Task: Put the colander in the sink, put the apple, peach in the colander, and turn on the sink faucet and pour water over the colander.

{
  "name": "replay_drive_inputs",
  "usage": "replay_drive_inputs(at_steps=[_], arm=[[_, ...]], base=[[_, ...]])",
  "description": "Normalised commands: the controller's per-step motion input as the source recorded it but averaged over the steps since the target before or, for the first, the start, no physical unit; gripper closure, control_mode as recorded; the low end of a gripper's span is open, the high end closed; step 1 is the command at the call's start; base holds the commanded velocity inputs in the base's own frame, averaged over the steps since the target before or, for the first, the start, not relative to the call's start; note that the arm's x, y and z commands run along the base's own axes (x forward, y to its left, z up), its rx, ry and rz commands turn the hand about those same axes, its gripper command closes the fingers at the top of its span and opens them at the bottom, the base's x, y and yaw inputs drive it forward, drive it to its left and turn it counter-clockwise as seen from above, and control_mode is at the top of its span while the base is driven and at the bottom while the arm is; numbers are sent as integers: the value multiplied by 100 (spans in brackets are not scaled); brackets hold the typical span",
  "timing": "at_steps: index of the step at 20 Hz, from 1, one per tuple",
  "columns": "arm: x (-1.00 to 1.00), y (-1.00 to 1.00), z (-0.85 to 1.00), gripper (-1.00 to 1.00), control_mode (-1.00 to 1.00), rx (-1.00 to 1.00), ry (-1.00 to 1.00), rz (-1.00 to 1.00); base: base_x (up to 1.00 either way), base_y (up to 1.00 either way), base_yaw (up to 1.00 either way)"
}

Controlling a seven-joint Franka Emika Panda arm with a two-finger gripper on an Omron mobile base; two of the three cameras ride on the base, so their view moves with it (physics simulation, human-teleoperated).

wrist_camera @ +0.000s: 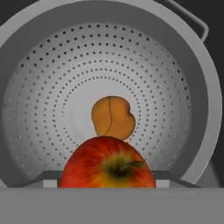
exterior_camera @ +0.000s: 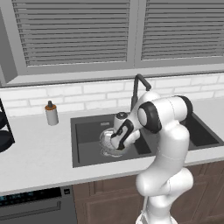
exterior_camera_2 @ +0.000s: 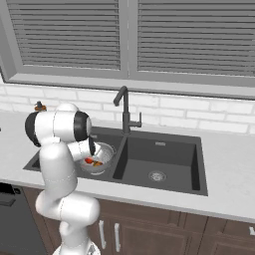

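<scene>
The hand view looks straight down into the colander (wrist_camera: 109, 87), where the peach (wrist_camera: 113, 117) lies on the perforated bottom and the apple (wrist_camera: 107, 162) sits nearer the camera, stem up, overlapping the peach's near edge; whether the apple rests in the colander or hangs above it cannot be told. The finger tips show on either side of the apple, spread about its width apart. The right base view shows what the left one hides: red and orange fruit inside the colander (exterior_camera_2: 97, 158), just under the hand (exterior_camera_2: 85, 149). In the left base view the forearm and hand (exterior_camera: 118, 138) cover most of the colander (exterior_camera: 107, 144), and no fruit is visible. The colander stands in one basin of the sink (exterior_camera: 87, 144), the basin on the robot's left. The sink faucet (exterior_camera_2: 124, 112) rises behind the sink, at the divider between the two basins, its spout hooked toward the colander's side. Beyond the colander's basin, on the surface (exterior_camera: 39, 144), stands one small bottle (exterior_camera: 51, 113) with a dark cap. Counted: one colander, one apple, one peach, one faucet, two basins, one bottle.
</scene>
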Motion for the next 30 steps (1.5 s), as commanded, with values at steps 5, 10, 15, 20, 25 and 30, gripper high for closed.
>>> replay_drive_inputs(at_steps=[5,10,15,20,25,30], arm=[[2,0,10,-100,-100,0,1,0],[0,0,69,-100,-100,1,-1,0],[-14,-1,100,-100,-100,10,-15,0],[-20,-8,100,-100,-100,15,-15,0],[-1,-4,100,-100,-100,7,-3,0],[0,0,100,-100,-100,0,0,0]], base=[[0,0,0],[0,0,0],[0,0,0],[0,0,0],[0,0,0],[0,0,0]])
